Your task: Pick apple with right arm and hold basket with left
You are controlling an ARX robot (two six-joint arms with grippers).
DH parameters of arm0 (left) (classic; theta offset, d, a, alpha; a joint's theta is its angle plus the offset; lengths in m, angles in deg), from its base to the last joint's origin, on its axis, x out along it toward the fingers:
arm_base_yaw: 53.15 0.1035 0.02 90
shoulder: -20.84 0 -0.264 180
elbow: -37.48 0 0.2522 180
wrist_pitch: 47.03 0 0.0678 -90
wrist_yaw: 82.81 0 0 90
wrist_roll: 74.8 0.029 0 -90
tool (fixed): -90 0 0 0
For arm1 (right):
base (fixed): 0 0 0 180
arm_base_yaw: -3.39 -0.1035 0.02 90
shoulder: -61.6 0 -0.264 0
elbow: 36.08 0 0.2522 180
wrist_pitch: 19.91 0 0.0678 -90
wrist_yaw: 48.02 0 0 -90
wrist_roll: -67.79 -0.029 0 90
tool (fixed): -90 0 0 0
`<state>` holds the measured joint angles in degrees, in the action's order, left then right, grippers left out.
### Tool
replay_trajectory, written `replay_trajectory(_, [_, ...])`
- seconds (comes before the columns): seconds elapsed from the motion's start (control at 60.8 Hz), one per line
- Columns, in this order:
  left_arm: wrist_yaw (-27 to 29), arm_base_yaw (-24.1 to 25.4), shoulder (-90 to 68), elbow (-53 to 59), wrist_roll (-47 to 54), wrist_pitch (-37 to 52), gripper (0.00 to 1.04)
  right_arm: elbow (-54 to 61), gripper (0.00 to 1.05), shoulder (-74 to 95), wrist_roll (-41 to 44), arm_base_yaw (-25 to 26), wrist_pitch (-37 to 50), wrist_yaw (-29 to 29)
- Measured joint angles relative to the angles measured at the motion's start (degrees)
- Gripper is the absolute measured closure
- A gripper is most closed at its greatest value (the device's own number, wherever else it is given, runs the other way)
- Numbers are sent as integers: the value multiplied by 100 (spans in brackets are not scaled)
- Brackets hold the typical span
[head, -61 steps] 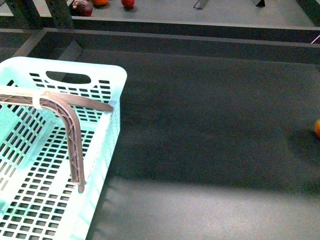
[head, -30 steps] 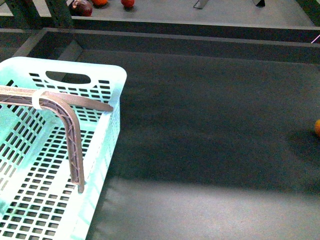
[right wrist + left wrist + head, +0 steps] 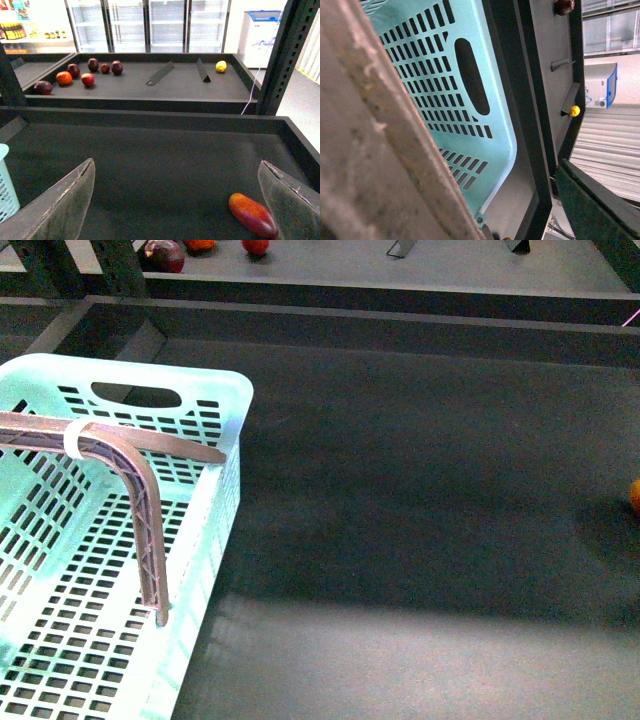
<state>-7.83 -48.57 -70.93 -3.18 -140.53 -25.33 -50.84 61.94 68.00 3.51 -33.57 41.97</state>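
The apple [image 3: 252, 215], red with a yellow-orange blush, lies on the dark tray floor. It looks stretched in the right wrist view. Only its edge shows in the front view [image 3: 635, 497], at the far right. My right gripper [image 3: 176, 165] is open and empty; the apple lies just inside its right finger [image 3: 290, 200], apart from it. The light turquoise basket [image 3: 215, 490] stands at the front left with its grey-brown handle [image 3: 140, 500] raised. My left gripper [image 3: 485, 220] is open at the handle [image 3: 380, 150], which fills much of the left wrist view. The left gripper is out of the front view.
A raised shelf behind the tray holds several fruits: a dark purple-red one [image 3: 165, 254], a small orange one [image 3: 200, 244], a red one [image 3: 256, 246] and a yellow one [image 3: 221, 66]. The tray's dark wall [image 3: 400, 325] runs along the back.
In the front view the handle's left end is where it was. The basket and the apple have not moved.
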Motion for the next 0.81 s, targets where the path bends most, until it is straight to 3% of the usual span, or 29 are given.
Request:
replay_trajectory(0.362, [-7,-15,-190,-168,-629,-72,97,0,9,0,0,0,0,-2])
replay_trajectory(0.608, [70,-352,131,-260,-514,-498,99,0,9,0,0,0,0,-2])
replay_trajectory(0.806, [63,-1008,516,-811,-201,-1008,99,0,9,0,0,0,0,0])
